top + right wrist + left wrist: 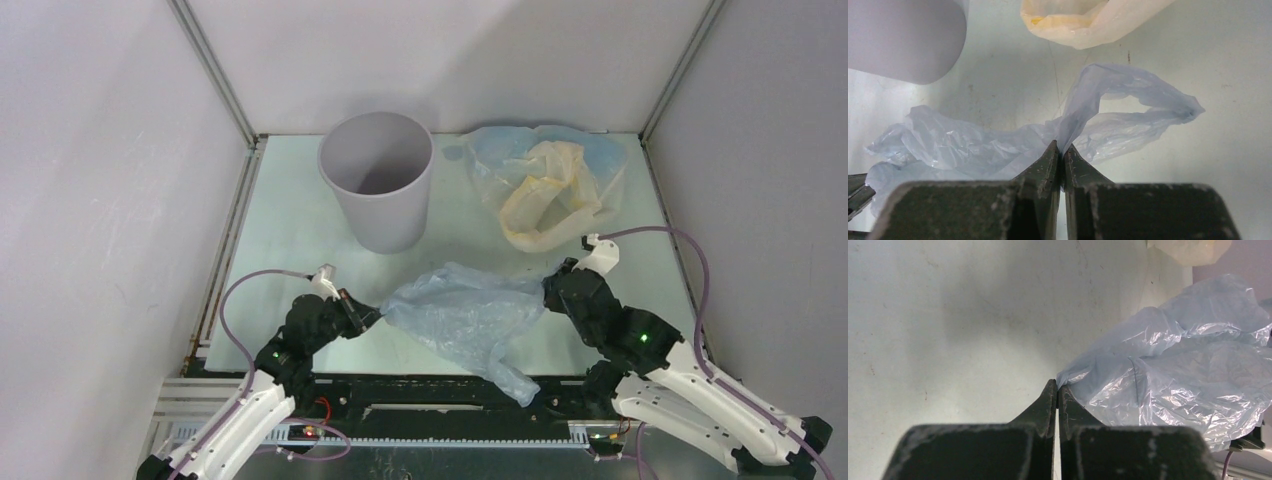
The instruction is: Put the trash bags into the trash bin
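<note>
The pale blue-grey trash bag [465, 315] hangs stretched between my two grippers, in front of the trash bin [378, 190]. Its tail droops toward the near table edge. My left gripper [378, 315] is shut on the bag's left corner; in the left wrist view the gripper [1057, 386] pinches the film's edge [1173, 370] at its tips. My right gripper [548, 290] is shut on the bag's right end; in the right wrist view the gripper [1063, 149] clamps a fold, and a loop of film [1138, 107] stands beyond it. The grey bin [903, 40] stands upright, open and lidless.
A pale blue bag with a cream-yellow bag [545, 185] inside lies at the back right beside the bin; the cream one also shows in the right wrist view [1083, 22]. Grey walls enclose the table [290, 200] on three sides.
</note>
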Action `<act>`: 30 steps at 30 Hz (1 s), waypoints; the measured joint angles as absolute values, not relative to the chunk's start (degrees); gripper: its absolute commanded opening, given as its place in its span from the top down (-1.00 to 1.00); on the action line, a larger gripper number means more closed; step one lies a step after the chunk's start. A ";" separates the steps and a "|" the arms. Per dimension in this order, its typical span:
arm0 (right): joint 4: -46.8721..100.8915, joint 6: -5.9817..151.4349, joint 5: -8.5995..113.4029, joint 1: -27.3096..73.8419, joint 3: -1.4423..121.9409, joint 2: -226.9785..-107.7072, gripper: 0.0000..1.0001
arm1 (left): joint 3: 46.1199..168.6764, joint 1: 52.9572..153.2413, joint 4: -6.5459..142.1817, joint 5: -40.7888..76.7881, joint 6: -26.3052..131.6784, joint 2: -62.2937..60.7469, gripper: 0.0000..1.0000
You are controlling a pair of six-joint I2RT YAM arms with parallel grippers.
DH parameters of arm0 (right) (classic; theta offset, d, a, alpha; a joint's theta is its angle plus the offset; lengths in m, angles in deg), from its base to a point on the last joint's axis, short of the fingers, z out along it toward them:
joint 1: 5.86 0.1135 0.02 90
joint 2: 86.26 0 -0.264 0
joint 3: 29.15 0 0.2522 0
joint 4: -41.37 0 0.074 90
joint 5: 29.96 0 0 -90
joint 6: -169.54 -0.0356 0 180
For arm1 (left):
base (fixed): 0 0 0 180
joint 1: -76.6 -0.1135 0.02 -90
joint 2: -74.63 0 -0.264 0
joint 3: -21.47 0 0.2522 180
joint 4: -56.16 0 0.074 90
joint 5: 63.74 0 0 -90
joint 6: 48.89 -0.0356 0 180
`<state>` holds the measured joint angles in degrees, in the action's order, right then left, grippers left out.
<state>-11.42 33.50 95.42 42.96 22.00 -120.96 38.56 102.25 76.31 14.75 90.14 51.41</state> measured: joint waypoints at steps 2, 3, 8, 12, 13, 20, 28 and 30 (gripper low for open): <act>-11.40 33.83 95.33 42.96 22.00 -121.53 0.82 | 38.56 102.25 76.56 15.19 90.14 51.41 1.00; -11.46 33.85 95.42 42.96 22.00 -121.62 0.82 | 38.58 102.25 76.71 15.45 90.12 51.41 1.00; -11.75 33.98 96.36 42.78 21.85 -120.92 0.95 | 38.72 102.25 77.74 16.04 90.12 52.35 0.51; -9.28 38.24 94.06 42.63 21.85 -120.00 1.00 | 39.79 102.25 79.05 16.11 88.66 53.40 -0.11; -8.05 39.60 92.86 42.59 21.85 -119.93 1.00 | 40.55 102.25 79.79 16.20 88.31 53.55 -0.19; -1.50 45.72 84.73 42.59 21.85 -122.03 1.00 | 48.90 102.31 81.63 17.18 85.97 54.01 -0.56; 1.96 48.89 78.59 42.59 21.85 -123.76 1.00 | 58.10 104.00 78.43 17.90 81.49 47.21 -0.34; 2.50 49.26 77.78 42.59 21.85 -123.63 1.00 | 59.33 105.31 75.97 17.03 80.20 42.86 -0.35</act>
<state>2.50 49.26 77.78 42.59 21.85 -123.63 59.33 105.31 75.97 17.03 80.20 42.86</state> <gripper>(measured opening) 0.008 0.679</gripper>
